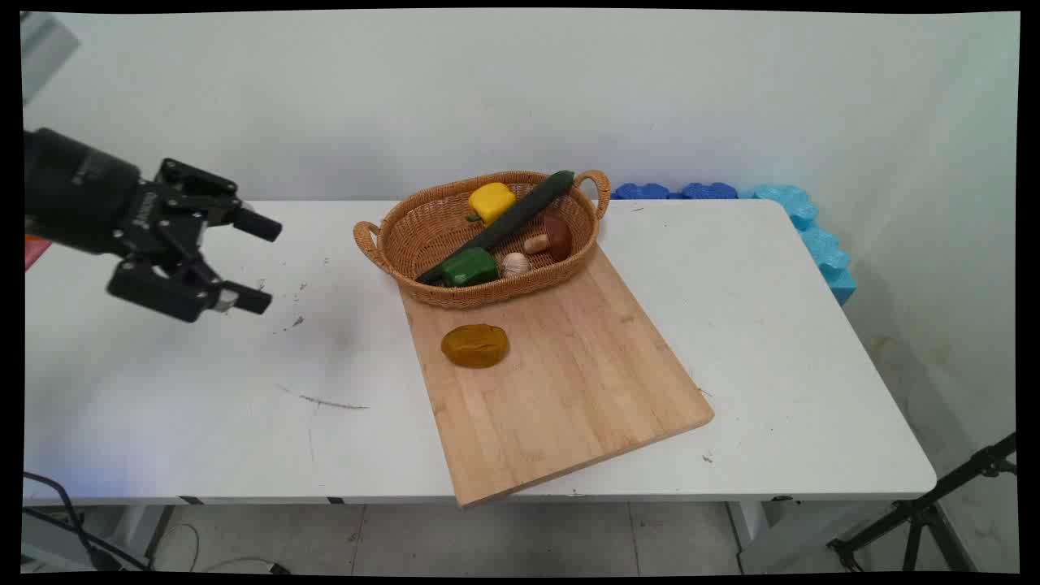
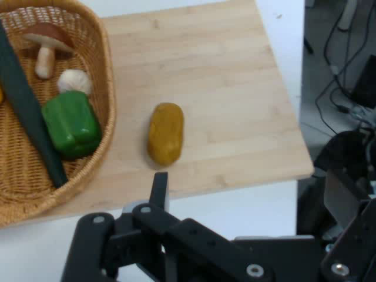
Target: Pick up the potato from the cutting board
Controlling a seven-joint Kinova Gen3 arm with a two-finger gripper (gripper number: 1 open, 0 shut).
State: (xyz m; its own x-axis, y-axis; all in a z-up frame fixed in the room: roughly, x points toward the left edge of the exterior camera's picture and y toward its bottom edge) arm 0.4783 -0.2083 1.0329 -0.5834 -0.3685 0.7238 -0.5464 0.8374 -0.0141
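The potato (image 1: pixel 474 345), a brownish-yellow oval lump, is seen lying on the bare wood of the cutting board (image 1: pixel 569 382), toward the board's left and far part, just near of the basket (image 1: pixel 422 236) and apart from it. The basket is set on the board's far end and is filled with a yellow pepper (image 1: pixel 491 201), a long dark cucumber (image 1: pixel 504 223) laid slantwise with its tip over the far rim, a green pepper (image 1: pixel 470 267), a garlic bulb (image 1: pixel 515 263) and a mushroom (image 1: pixel 552 236). The board is laid askew on the white table (image 1: pixel 203 390), and its near corner is carried slightly past the table's near edge. The gripper (image 1: pixel 250 262) is held above the table's left part, well apart from the board, with its fingers spread wide and nothing between them; it is pointed rightward toward the board. Several risks can be judged from this layout. The rounded potato may be rolled or pushed aside if it is met off-centre by one finger, since it is lying loose on smooth wood. The basket's near wall is close to the potato, so it could be knocked and the light basket shifted if an approach is made too far. The overhanging board could be tipped or slid if it is pressed near that corner. Blue foam pieces (image 1: pixel 804 223) are seen at the far right edge.
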